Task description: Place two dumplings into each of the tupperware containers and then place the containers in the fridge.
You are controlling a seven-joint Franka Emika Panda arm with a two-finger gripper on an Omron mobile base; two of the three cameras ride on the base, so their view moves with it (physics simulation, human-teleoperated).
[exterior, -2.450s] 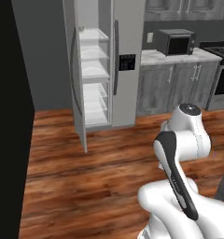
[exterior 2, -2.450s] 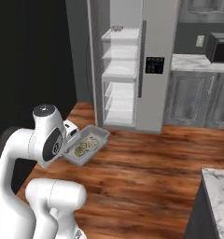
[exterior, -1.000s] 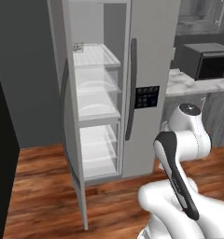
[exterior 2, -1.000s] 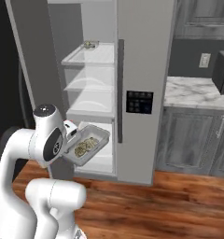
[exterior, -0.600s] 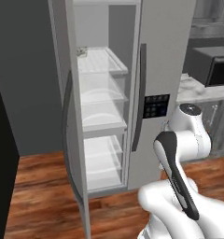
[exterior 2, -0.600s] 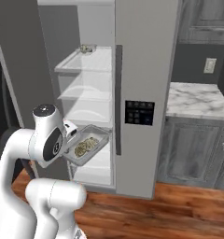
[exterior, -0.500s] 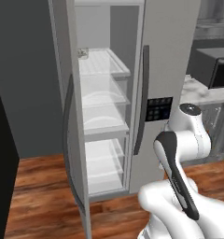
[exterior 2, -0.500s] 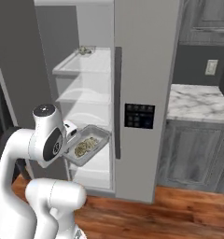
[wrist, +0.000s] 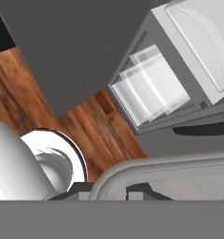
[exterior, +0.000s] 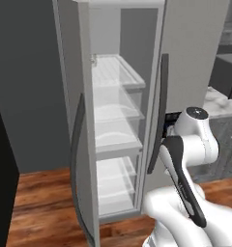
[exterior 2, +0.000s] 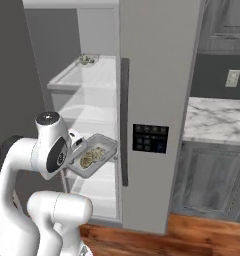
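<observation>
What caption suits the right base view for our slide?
Robot hand holds a container of dumplings before the open fridge, a small item already on the top shelf.

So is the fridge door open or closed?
Open. The fridge door is swung wide, and its white shelves show inside.

Hand [exterior 2: 75, 151] visible beside the held tupperware container [exterior 2: 93, 155].
</observation>
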